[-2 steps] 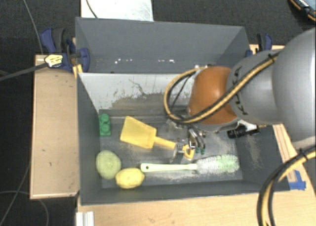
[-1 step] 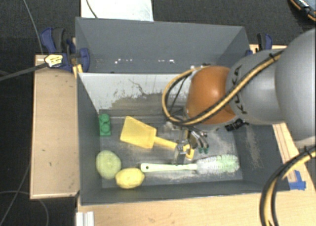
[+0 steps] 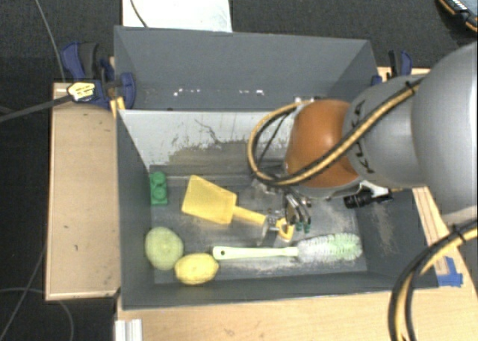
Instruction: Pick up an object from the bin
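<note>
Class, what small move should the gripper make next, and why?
Probably a slight descent onto the handle of the yellow scoop: the gripper sits at that handle's right end, with the brush just nearer the camera and the green block, pale green ball and yellow ball farther left.

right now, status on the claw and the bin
Claw low at the handle end of the yellow scoop, mid-bin. Close beside: pale green brush, along the front wall.

The grey bin [image 3: 224, 71] holds a yellow scoop [image 3: 210, 202], brush [image 3: 299, 249], green block [image 3: 157, 188], lemon [image 3: 196, 268] and green ball [image 3: 163, 247].
</note>
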Robot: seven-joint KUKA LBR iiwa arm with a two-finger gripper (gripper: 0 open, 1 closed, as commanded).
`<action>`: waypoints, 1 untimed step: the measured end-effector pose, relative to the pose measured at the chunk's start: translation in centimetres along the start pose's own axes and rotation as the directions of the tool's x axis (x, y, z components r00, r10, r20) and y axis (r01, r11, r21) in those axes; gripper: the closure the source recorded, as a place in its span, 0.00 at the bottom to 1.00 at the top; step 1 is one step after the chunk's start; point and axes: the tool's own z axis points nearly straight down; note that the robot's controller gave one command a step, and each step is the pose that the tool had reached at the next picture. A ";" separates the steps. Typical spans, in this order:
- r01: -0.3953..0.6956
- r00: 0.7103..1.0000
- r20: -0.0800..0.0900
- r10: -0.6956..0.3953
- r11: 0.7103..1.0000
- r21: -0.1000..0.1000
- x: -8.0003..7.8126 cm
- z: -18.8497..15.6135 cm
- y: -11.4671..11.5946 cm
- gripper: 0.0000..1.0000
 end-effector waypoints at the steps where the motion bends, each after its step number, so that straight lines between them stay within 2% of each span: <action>1: 0.179 0.984 0.002 -0.179 0.984 0.000 -0.1 0.0 0.6 1.00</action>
